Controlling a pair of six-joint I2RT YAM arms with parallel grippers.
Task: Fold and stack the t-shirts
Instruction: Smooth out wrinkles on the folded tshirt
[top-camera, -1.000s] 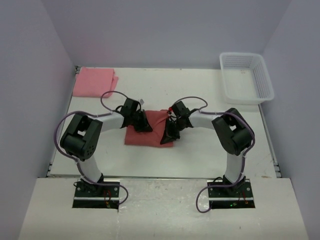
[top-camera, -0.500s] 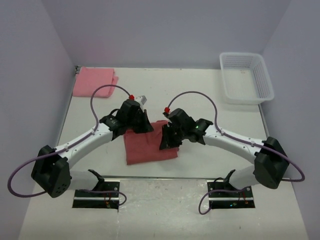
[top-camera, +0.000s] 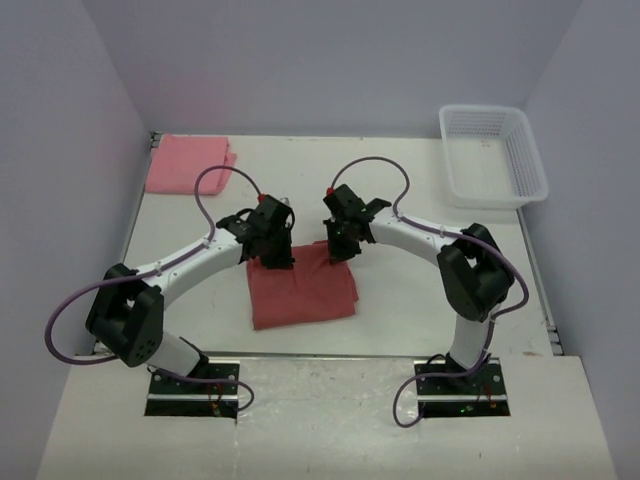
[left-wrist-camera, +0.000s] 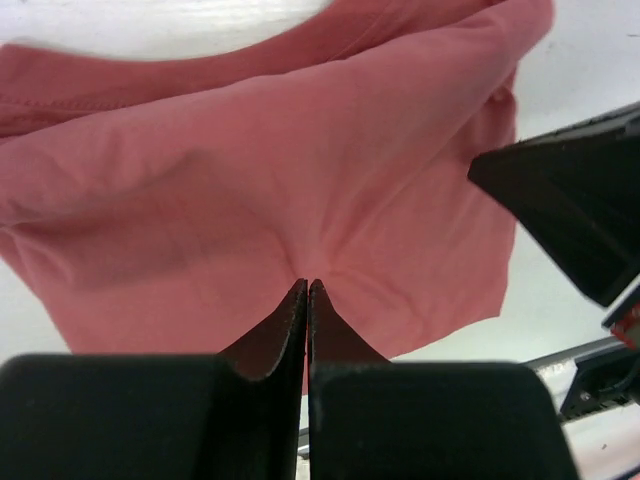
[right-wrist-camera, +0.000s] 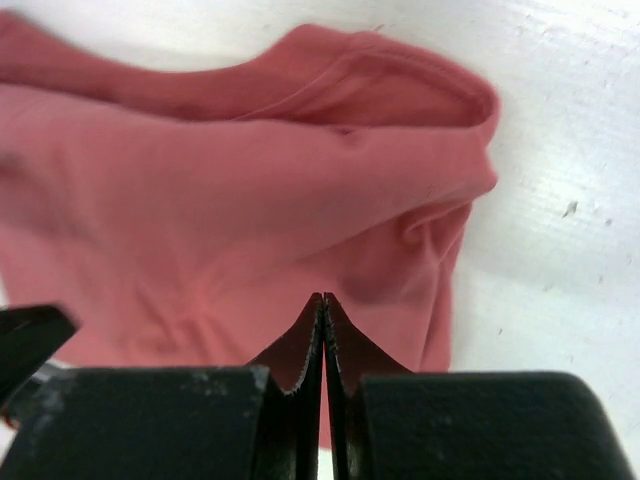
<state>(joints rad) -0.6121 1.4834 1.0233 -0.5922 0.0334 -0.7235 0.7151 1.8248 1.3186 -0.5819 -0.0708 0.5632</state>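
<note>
The right claw (right-wrist-camera: 323, 305) hangs closed over the brick-red t-shirt (right-wrist-camera: 200, 200).

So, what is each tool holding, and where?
Both seem shut and empty above the brick-red t-shirt: left tool near one corner, right tool near the other.

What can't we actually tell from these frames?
- Wrist views: left gripper and right gripper are shut at the red t-shirt; their fingers hide whether cloth is pinched.
- Top view: both grippers cover the shirt's far edge.
- Top view: pink t-shirt is too small to count folds.
- Right wrist: the shirt's left side is blurred.
</note>
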